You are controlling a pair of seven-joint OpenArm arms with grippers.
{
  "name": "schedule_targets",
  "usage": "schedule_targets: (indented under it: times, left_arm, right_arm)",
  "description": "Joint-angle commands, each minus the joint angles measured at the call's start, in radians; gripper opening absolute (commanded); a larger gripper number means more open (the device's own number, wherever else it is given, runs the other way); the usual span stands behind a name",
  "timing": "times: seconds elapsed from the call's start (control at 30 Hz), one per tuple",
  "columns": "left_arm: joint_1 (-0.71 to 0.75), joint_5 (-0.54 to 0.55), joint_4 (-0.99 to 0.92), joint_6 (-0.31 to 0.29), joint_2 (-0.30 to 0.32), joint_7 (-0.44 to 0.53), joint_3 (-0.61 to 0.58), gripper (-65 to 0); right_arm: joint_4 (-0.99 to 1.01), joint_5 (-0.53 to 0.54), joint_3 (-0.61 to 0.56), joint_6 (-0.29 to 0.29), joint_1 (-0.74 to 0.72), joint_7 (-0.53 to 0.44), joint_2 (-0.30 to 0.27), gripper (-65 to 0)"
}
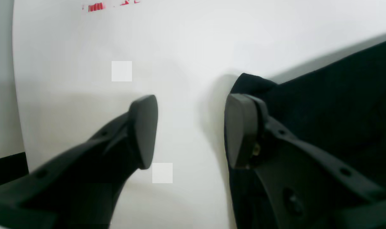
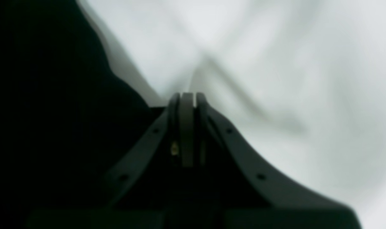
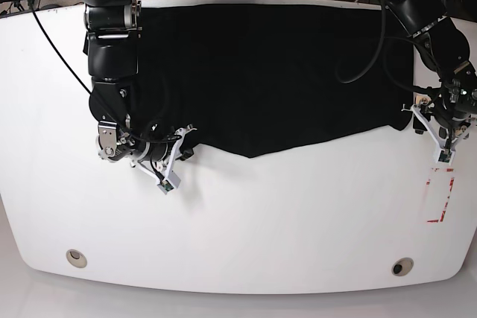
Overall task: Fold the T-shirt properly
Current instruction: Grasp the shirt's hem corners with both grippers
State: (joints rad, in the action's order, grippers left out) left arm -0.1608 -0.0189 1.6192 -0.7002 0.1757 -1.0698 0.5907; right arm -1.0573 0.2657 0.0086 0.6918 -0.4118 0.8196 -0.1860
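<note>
The large black cloth T-shirt point(image 3: 276, 72) lies spread across the far half of my white worktop point(image 3: 246, 221), its long axis running side to side, its near hem dipping to a point around the middle. Going left to right across the base view: my right tool point(image 3: 179, 150) sits at the shirt's near-left corner, and in its wrist view the jaws are pressed together with black cloth crowding right against them point(image 2: 53, 127) — I judge they pinch the hem, though the blur keeps me from seeing fabric between the pads. At the far right, my left tool point(image 1: 191, 130) is at the shirt's near-right corner with its jaws spread; one finger point(image 1: 240, 130) lies against the edge of the cloth point(image 1: 339, 105), the other point(image 1: 143, 130) over bare worktop, nothing held. So each arm is at its own corner, and the fold turns on the left tool closing on the cloth edge just to one side of its gap — not yet between the pads.
</note>
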Motion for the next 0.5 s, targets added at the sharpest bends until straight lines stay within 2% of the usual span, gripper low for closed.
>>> schedule_targets:
  times: [0.0, 0.17, 0.3, 0.47]
  left_arm:
    - [-0.018, 0.006, 0.014, 0.002, 0.017, 0.015, 0.001, -33.2]
    - [-0.016, 0.006, 0.014, 0.002, 0.017, 0.015, 0.001, -33.2]
    - [-0.004, 0.006, 0.014, 0.002, 0.017, 0.015, 0.001, -33.2]
    - [-0.001, 0.007, 0.014, 0.002, 0.015, 0.015, -0.001, -33.2]
  right_arm:
    - [-0.021, 0.014, 0.003, 0.006, -0.035, -0.021, -0.013, -65.0]
    - [-0.067, 0.014, 0.003, 0.006, -0.057, -0.010, -0.023, -65.0]
    - [-0.166, 0.014, 0.003, 0.006, -0.065, 0.059, -0.042, -65.0]
    - [-0.278, 0.014, 0.003, 0.006, -0.068, 0.085, -0.056, -65.0]
